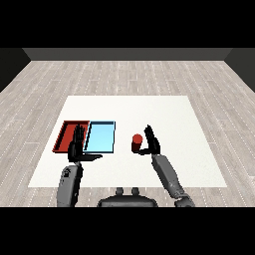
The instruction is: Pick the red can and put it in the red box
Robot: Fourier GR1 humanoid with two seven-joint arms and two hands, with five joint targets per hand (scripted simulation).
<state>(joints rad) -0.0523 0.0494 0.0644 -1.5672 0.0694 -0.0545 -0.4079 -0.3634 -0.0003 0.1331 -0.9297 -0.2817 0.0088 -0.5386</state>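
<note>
Red can (137,142) is standing upright on the white table (164,114), right of the trays, with the right hand (151,142) just beside it on its right, fingers raised and only slightly bent toward it; contact cannot be told. On the left, the left hand (78,145) is hovering with fingers straight and thumb spread sideways, overlapping the near edges of the trays. Farther back, the red tray (66,133) and light blue tray (101,137) are lying side by side, each showing nothing inside.

The left hand (78,147) is raised with fingers straight up and thumb stretched sideways toward the right hand. The right hand (151,141) is lifted on its angled forearm, fingers relaxed and uncurled, thumb toward the left.
</note>
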